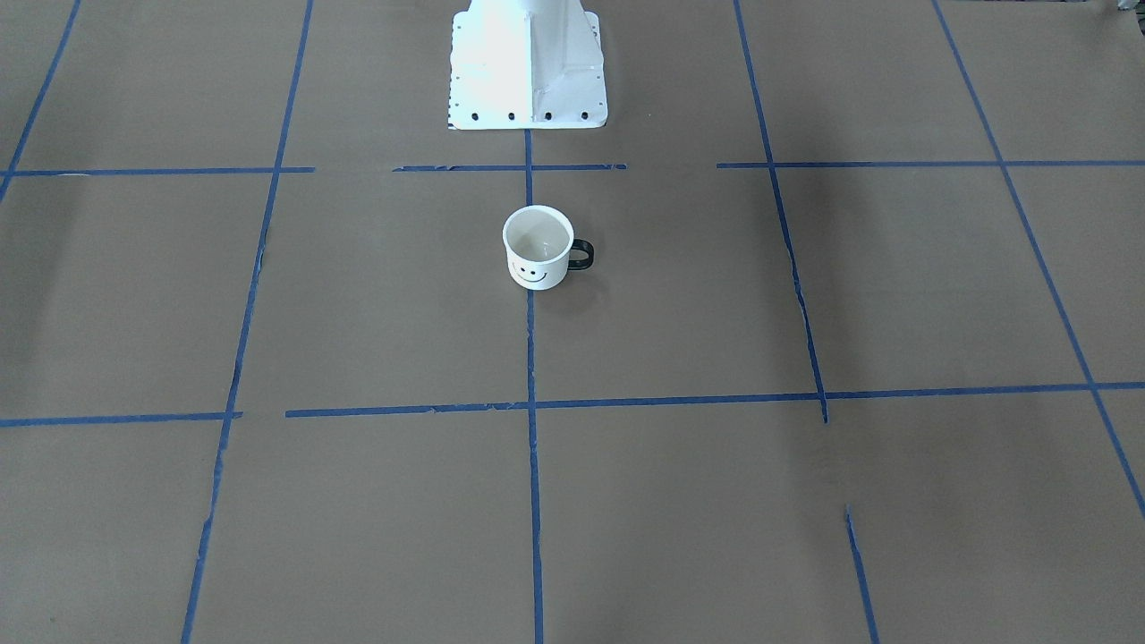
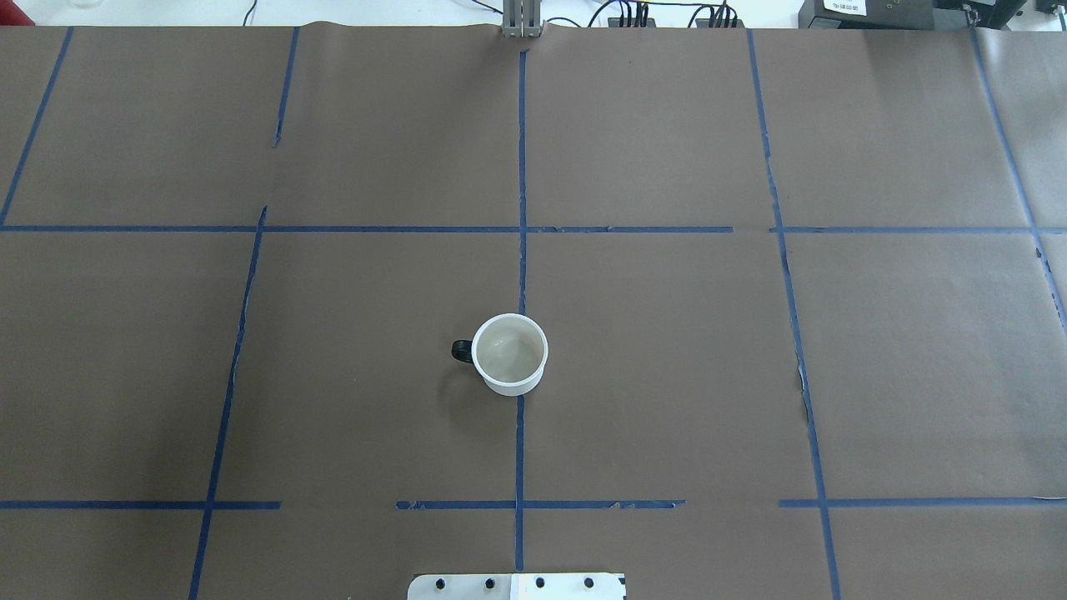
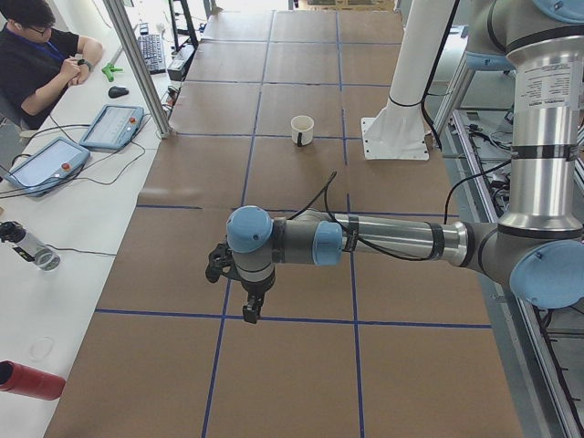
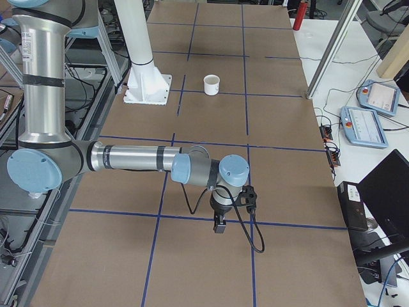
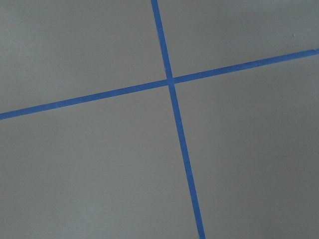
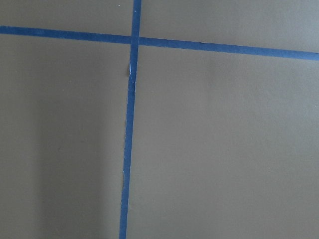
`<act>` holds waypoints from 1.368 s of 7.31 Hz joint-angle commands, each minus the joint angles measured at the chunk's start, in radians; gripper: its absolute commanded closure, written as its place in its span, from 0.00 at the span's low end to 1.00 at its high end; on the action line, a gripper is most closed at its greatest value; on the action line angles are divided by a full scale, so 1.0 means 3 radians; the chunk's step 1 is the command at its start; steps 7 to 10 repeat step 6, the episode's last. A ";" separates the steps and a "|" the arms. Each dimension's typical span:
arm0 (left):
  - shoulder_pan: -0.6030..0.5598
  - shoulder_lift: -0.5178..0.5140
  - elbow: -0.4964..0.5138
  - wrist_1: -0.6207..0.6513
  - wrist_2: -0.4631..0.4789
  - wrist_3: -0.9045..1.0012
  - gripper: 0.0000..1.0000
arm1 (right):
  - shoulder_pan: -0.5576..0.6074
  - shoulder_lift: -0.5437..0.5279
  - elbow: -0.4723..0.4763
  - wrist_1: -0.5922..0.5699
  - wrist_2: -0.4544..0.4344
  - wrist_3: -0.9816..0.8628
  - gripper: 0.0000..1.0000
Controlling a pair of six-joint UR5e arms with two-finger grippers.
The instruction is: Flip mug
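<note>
The white mug [image 1: 538, 249] stands upright, opening up, on the brown paper near the robot's base. Its smiley face looks away from the robot and its dark handle points to the robot's left. It also shows in the overhead view [image 2: 509, 354] and, small, in the side views [image 3: 302, 130] [image 4: 211, 84]. My left gripper [image 3: 251, 308] hangs over the table's left end, far from the mug. My right gripper [image 4: 220, 225] hangs over the right end, also far from it. I cannot tell whether either is open or shut. Both wrist views show only paper and blue tape.
The white robot pedestal [image 1: 528, 67] stands just behind the mug. Blue tape lines [image 2: 522, 167] grid the paper. An operator [image 3: 36, 55] sits at a side bench with tablets [image 3: 111, 126]. A red bottle [image 3: 32, 379] lies there. Teach pendants [image 4: 374, 125] lie on the same bench.
</note>
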 commanded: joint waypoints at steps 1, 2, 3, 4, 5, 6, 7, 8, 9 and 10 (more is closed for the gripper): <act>0.0000 0.0005 0.0008 0.0000 -0.0001 0.0004 0.00 | 0.0000 0.0000 0.0000 0.0000 0.0000 0.0000 0.00; 0.0000 0.0005 0.0003 0.0000 0.0004 0.0004 0.00 | 0.0000 0.0000 0.0000 0.0000 0.0000 0.0000 0.00; 0.0000 0.0005 -0.0012 0.0000 0.0004 -0.0001 0.00 | 0.0000 0.0000 0.0000 0.0000 -0.0005 0.0000 0.00; 0.0000 0.0005 -0.0012 0.0005 0.0004 -0.0001 0.00 | 0.0000 0.0000 0.0000 0.0000 0.0000 0.0000 0.00; 0.0000 0.0005 -0.0012 0.0000 0.0004 0.0004 0.00 | 0.0000 0.0000 0.0000 0.0000 0.0000 0.0000 0.00; 0.0000 0.0005 -0.0017 0.0000 0.0009 0.0010 0.00 | 0.0000 0.0000 0.0000 0.0000 0.0000 0.0000 0.00; 0.0000 0.0005 -0.0017 0.0000 0.0009 0.0010 0.00 | 0.0000 0.0000 0.0000 0.0000 0.0000 0.0000 0.00; 0.0000 0.0005 -0.0017 0.0000 0.0009 0.0010 0.00 | 0.0000 0.0000 0.0000 0.0000 0.0000 0.0000 0.00; 0.0000 0.0005 -0.0017 0.0000 0.0009 0.0010 0.00 | 0.0000 0.0000 0.0000 0.0000 0.0000 0.0000 0.00; 0.0000 0.0005 -0.0017 0.0000 0.0009 0.0010 0.00 | 0.0000 0.0000 0.0000 0.0000 0.0000 0.0000 0.00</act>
